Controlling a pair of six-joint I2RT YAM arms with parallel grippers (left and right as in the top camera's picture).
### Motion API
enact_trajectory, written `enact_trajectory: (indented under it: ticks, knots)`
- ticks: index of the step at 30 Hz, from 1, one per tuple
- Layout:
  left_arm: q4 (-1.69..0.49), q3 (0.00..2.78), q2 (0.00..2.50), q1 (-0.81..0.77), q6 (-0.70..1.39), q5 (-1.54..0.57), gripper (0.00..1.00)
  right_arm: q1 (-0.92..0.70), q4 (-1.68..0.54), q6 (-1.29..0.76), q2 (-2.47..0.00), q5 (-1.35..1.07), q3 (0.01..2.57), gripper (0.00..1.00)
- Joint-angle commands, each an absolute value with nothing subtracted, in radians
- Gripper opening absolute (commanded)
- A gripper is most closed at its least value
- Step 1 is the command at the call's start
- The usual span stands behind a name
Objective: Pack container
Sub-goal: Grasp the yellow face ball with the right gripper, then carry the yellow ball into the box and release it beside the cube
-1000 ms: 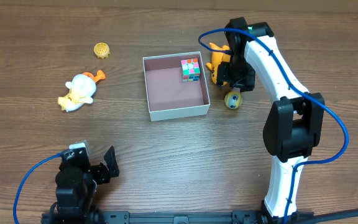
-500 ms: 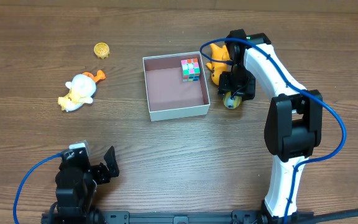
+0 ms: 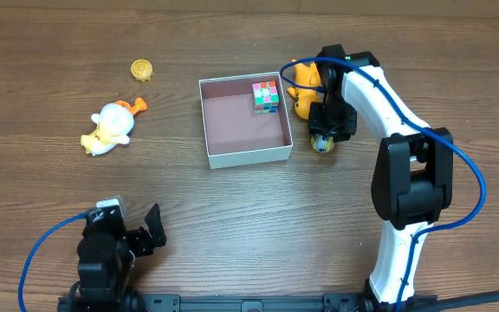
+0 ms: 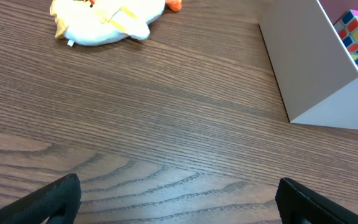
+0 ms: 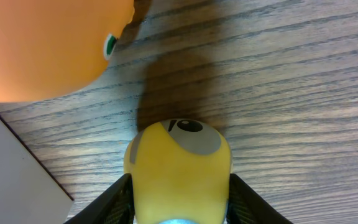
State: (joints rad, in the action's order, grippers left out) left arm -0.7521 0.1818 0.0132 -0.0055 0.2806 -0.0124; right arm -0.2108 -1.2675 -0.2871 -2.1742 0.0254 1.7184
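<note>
Right of center, we see the right gripper (image 5: 179, 194) clamped on a yellow toy (image 5: 178, 163) beside the container (image 3: 249, 157); the left gripper (image 4: 179, 208) has jaws apart.

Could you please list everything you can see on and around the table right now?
container: one, white walls, pink-brown inside, table centre.
puzzle cube: one, multicoloured, in the container's far right corner.
orange toy: one, orange, just right of the container.
small yellow toy: one, yellow with a grey eye, on the table beside the orange toy.
plush duck: one, white with orange and yellow, left of the container.
round token: one, gold-yellow, beyond the duck.
table: one, brown wood.
left gripper: black, open, empty, near edge.
right gripper: black, fingers against both sides of the small yellow toy.
</note>
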Motion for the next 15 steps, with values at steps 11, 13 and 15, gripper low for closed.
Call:
enact_trajectory:
  ticks: [11, 13, 15]
  knots:
    - [-0.75, 0.172, 0.005, 0.001, 0.262, -0.019, 1.0, -0.207, -1.289, -0.287, -2.167, 0.02, 1.8, 0.43]
    - [-0.75, 0.172, 0.005, 0.001, 0.261, -0.019, 1.0, -0.207, -1.312, -0.284, -2.167, 0.021, 1.86, 0.43]
    - [-0.75, 0.172, 0.005, 0.001, 0.261, -0.019, 1.0, -0.207, -1.332, -0.284, -2.167, 0.021, 1.908, 0.44]
